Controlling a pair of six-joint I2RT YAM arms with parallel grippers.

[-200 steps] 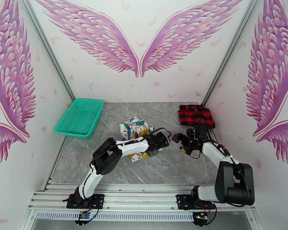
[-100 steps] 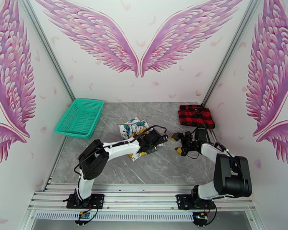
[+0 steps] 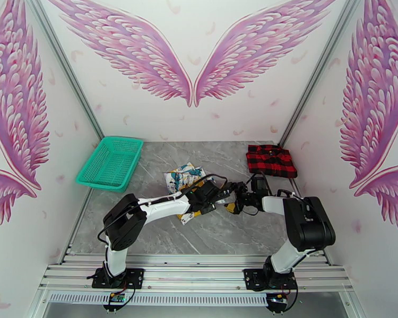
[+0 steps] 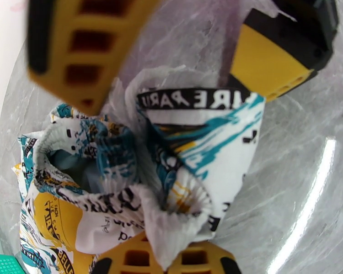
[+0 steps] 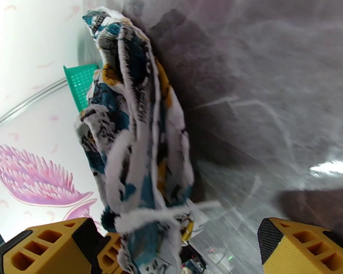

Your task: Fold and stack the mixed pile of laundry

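Observation:
The white garment (image 3: 182, 178) with yellow, teal and blue print lies crumpled at mid-table. My left gripper (image 3: 216, 196) is at its right edge and shut on a bunched fold of it (image 4: 171, 211), which hangs lifted in the right wrist view (image 5: 135, 133). My right gripper (image 3: 232, 201) faces the left one with its jaws open. Its yellow fingers (image 4: 75, 46) straddle the raised fold without closing on it. The red-and-black plaid garment (image 3: 271, 160) lies folded at the back right, apart from both grippers.
A teal mesh basket (image 3: 110, 161) stands at the back left by the wall. Bare grey marble table (image 3: 225, 234) stretches between the garments and the arm bases. Both arms meet over the table's middle.
My right gripper has swung left from near the plaid garment until it faces the left gripper. The left arm's elbow has dropped leftward while its gripper stayed at the white garment's edge.

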